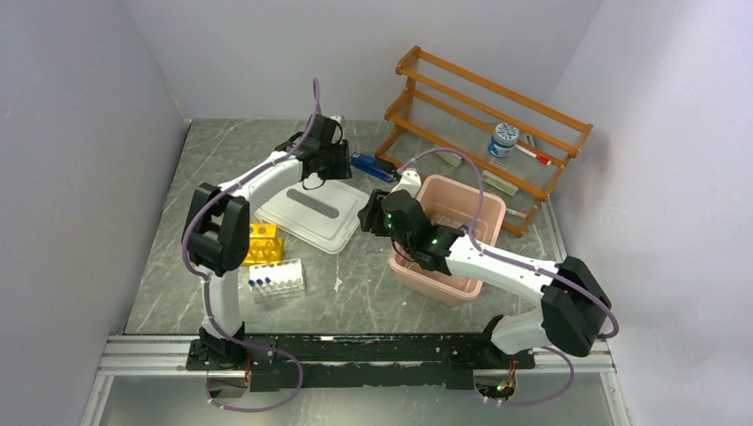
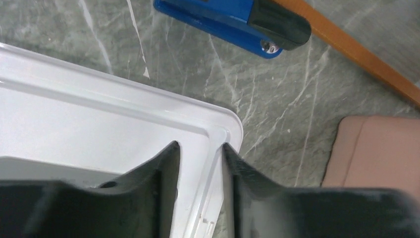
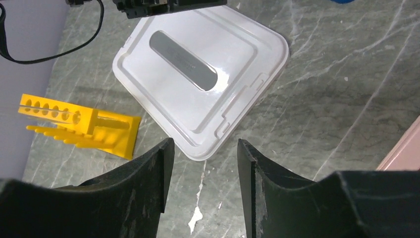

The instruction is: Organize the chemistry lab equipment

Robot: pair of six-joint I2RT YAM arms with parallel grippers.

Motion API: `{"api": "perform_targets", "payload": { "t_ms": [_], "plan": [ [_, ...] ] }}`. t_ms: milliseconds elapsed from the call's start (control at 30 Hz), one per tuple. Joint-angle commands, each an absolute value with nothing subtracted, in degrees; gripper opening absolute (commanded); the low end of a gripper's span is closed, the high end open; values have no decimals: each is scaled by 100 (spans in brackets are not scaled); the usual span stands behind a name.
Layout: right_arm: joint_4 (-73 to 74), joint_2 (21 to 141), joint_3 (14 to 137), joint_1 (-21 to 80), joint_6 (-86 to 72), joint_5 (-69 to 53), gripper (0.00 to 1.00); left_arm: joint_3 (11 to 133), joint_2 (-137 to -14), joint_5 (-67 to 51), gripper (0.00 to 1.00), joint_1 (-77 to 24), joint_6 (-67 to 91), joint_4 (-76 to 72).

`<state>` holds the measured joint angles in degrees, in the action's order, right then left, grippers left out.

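Two arms at work over a grey marble table [image 1: 373, 293]. The left gripper [image 2: 199, 148] reaches to the far corner of a white lid [image 1: 313, 213], its jaws a narrow gap apart with the lid's raised rim showing in that gap. Whether the fingers touch the plastic cannot be told. Just beyond that corner lies a blue stapler [image 2: 223, 20].

The right gripper [image 3: 203, 144] hangs above bare tabletop near the lid's opposite corner and beside a pink bin [image 1: 491, 213]. Its jaws stand well apart with nothing between them.

The small blue-capped tubes [image 1: 273, 282] sit upright in a white holder [image 1: 291, 286] at the near left of the table, just in front of a yellow rack [image 1: 263, 244] and close to the left arm's base. They are well apart from both sets of jaws, and neither wrist camera catches them.

At the far right a wooden shelf [image 1: 484, 124] carries a blue-capped bottle [image 1: 503, 139]. What the pink bin holds is too faint to make out.
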<state>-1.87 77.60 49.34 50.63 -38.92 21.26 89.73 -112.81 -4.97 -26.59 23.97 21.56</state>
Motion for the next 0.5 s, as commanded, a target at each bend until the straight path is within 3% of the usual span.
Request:
{"api": "perform_targets", "payload": {
  "t_ms": [0, 133, 467],
  "plan": [
    [-34, 7824, 5027, 5012, -4075, 2180, 53, 8931, -11380, 251, 48, -2902, 2185, 2282],
    [-26, 7768, 4924, 4955, -4113, 2299, 53, 9198, -11733, 431, 62, -2957, 2422, 2232],
    [-37, 7565, 4689, 4779, -3864, 2451, 53, 10502, -13097, 1620, 60, -3050, 3484, 2804]
  ]
}}
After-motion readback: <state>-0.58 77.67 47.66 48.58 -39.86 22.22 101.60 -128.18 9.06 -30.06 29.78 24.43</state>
